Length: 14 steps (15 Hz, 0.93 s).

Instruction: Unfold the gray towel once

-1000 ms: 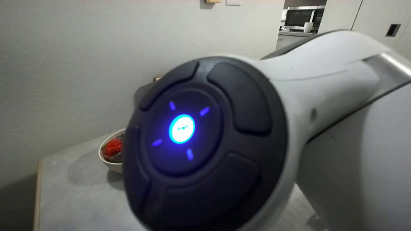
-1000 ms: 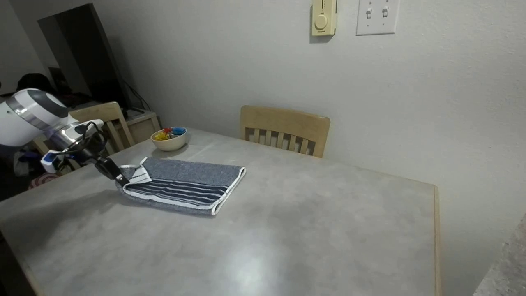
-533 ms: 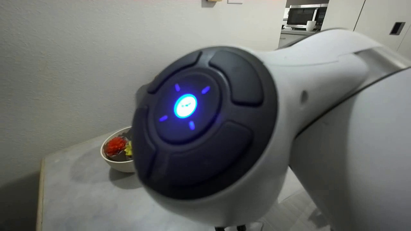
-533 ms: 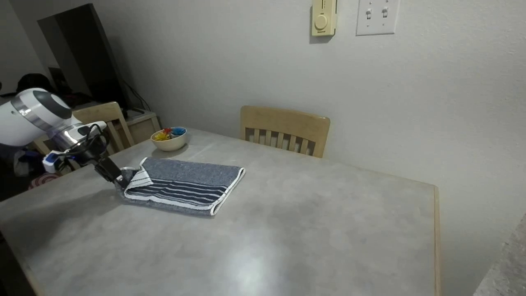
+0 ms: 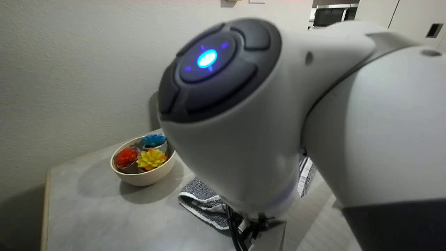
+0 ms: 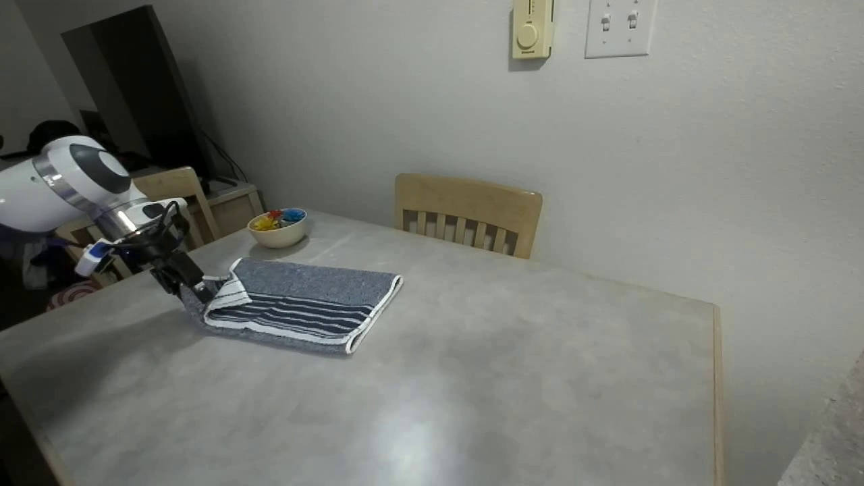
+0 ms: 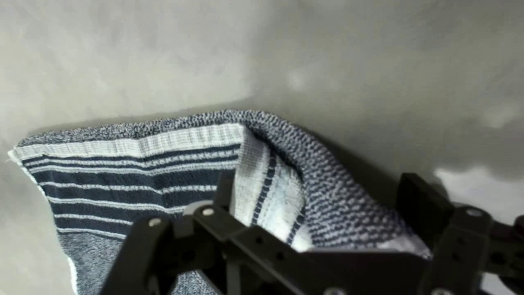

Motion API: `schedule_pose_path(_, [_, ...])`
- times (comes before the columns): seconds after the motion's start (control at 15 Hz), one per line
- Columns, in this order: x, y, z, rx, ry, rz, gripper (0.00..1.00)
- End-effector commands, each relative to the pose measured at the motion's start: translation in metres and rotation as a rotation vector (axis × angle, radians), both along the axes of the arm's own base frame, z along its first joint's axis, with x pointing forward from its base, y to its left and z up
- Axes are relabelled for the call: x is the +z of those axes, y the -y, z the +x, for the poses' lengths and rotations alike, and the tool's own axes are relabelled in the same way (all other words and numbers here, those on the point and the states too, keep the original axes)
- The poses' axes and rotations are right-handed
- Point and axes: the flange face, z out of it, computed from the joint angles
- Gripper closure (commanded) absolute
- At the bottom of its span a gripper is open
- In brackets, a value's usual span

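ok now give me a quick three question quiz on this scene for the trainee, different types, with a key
1. True or false: in the wrist view, the claw stands open.
2. Which pattern shows on the gray towel? a) polka dots, b) stripes, c) checks
3. How many succulents sit in the cream bowl?

Key:
1. True, its jaws stand well apart.
2. b, dark and white stripes.
3. Three: red, yellow and blue.

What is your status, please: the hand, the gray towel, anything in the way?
Hand open, not gripping. Gray towel folded, one corner turned back near the hand. Bowl nearby, not touching it, probably not in the way.
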Motion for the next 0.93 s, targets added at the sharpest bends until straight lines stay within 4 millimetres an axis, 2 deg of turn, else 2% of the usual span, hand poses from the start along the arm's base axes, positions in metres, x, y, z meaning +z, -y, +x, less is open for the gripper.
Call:
schedule_pose_path(0.0, [0.032, 0.009, 0.010, 0.078, -0.110, 0.133, 0.00])
schedule_pose_path(0.47, [0.103, 0.042, 0.040, 0.153, -0.235, 0.360, 0.00])
schedule_pose_path(0.87, [0.126, 0.072, 0.056, 0.143, -0.219, 0.367, 0.00])
